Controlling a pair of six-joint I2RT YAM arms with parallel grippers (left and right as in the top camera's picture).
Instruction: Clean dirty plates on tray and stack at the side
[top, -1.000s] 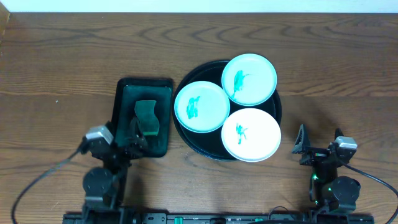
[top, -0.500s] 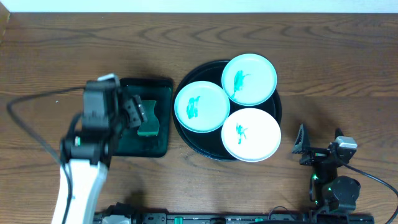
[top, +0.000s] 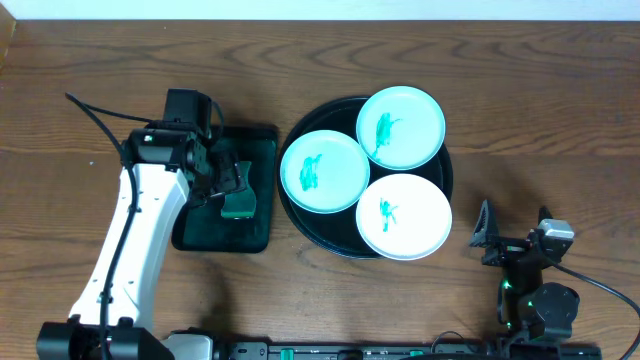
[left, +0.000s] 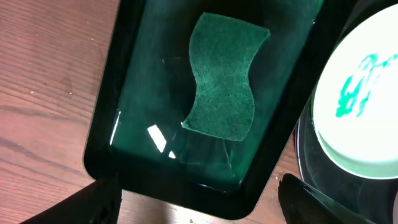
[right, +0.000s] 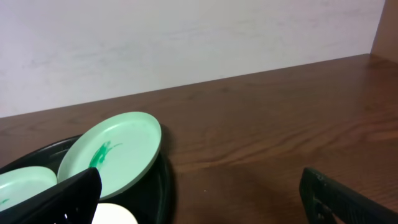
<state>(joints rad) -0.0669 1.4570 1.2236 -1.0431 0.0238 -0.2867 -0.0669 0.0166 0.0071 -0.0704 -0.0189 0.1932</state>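
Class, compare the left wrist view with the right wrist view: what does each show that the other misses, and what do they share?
Only the left wrist view shows the green sponge lying in the rectangular dark green tray. Only the right wrist view shows the pale wall and the far plate, sitting tilted. Both show the round black tray, the wooden tabletop and a teal-smeared plate.

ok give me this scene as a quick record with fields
plates: three, all smeared teal, all on the black tray
sponge: lying flat in the green tray
left claw: open, over the green tray, holding nothing
right claw: open, raised, right of the black tray
stacked: none yet
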